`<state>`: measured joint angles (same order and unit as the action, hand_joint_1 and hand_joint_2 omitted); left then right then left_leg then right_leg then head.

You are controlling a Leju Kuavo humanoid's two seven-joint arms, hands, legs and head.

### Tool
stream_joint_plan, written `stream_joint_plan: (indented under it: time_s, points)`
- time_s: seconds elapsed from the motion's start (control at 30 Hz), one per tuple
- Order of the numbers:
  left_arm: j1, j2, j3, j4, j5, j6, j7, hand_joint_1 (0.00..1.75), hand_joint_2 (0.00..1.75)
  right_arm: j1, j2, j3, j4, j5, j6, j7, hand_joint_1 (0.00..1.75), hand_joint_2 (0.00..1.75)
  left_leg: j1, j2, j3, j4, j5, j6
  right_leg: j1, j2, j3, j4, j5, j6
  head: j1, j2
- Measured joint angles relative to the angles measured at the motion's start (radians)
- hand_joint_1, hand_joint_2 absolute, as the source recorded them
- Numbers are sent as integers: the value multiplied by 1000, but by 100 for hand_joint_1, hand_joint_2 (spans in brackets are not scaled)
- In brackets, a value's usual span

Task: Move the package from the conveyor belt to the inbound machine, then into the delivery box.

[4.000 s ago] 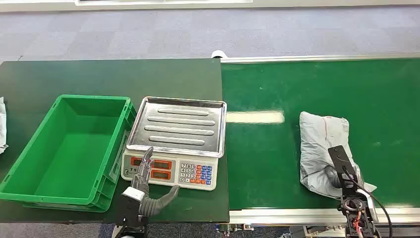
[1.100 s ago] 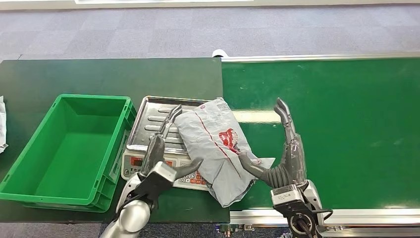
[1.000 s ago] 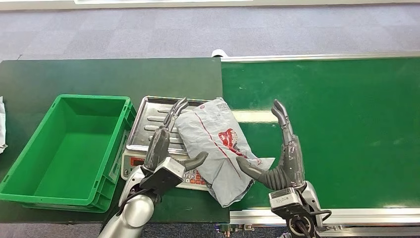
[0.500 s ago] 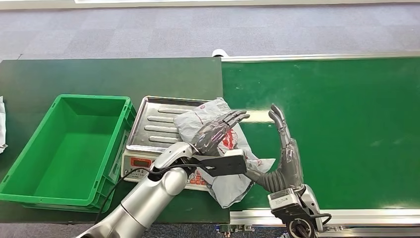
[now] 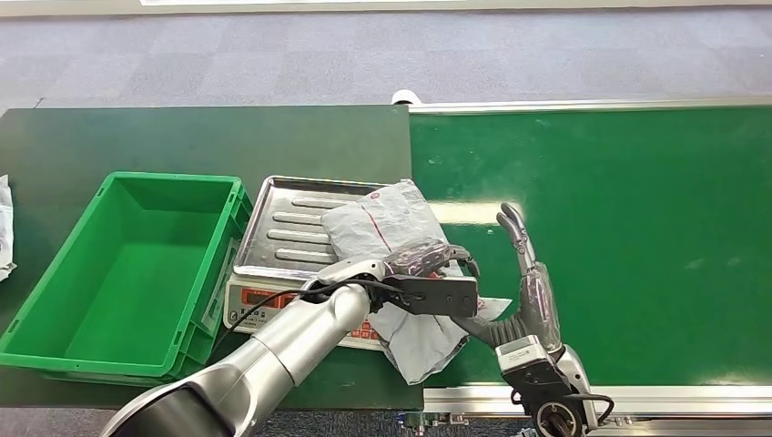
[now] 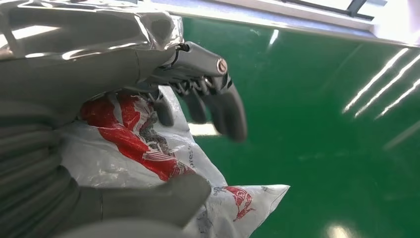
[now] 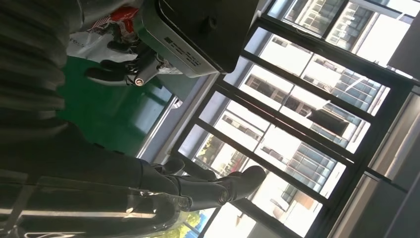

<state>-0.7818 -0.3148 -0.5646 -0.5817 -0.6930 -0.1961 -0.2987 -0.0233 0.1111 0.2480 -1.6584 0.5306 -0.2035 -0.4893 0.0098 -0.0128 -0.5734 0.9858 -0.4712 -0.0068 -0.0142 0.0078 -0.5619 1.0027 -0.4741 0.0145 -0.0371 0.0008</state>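
The grey package [image 5: 387, 223] with red print lies partly on the scale's steel tray [image 5: 282, 228], its near end hanging over the keypad and the conveyor belt [image 5: 637, 228]. My left hand [image 5: 428, 264] reaches across it. Its fingers curl over the package's belt-side edge and the thumb [image 6: 153, 198] lies over the top, so the package [image 6: 143, 148] sits beneath them. My right hand [image 5: 526, 291] stands on the belt just right of the package, fingers upright and spread, holding nothing. The green delivery box [image 5: 118, 264] stands left of the scale.
The scale and box rest on a dark green table [image 5: 228, 137] that butts against the belt. A white object [image 5: 5, 228] lies at the table's left edge. The belt's metal rail [image 5: 655, 396] runs along the front.
Four seconds ago the package lay on the belt; a second ago it was on the scale. Since then my left hand has reached over it and curled its fingers down. My right hand has barely moved.
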Motion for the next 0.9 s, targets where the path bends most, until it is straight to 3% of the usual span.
stream_joint_plan:
  time_s: [0.47,0.7,0.73,0.83,0.87,0.9]
  points:
    - [-15,-2,57,58,36,74,48,175,175,-11,8,10,-20,-22,-7,-5,0,175,0,4,2,0,0,1,0,2,0,0,0,0,-1,0]
    - [40,22,165,-6,166,199,-41,175,175,-23,14,26,-58,-29,-6,-10,0,175,0,4,3,0,1,1,1,3,0,0,0,0,0,0]
    - [49,26,178,-27,180,204,-49,160,175,-23,14,27,-60,-30,-6,-12,0,175,0,4,3,0,1,0,1,3,0,0,0,0,0,0]
    - [79,39,210,-102,226,218,-62,29,175,-20,14,28,-68,-36,-16,-27,0,175,0,4,3,0,1,0,0,3,0,0,0,0,0,0]
    - [88,45,218,-130,237,221,-59,0,175,-16,14,28,-74,-36,-29,-36,0,175,0,3,2,0,1,0,0,3,0,0,0,0,0,0]
    - [95,52,224,-157,246,223,-52,0,175,-12,14,27,-84,-35,-47,-45,0,175,0,3,2,0,1,0,0,3,0,0,0,0,0,0]
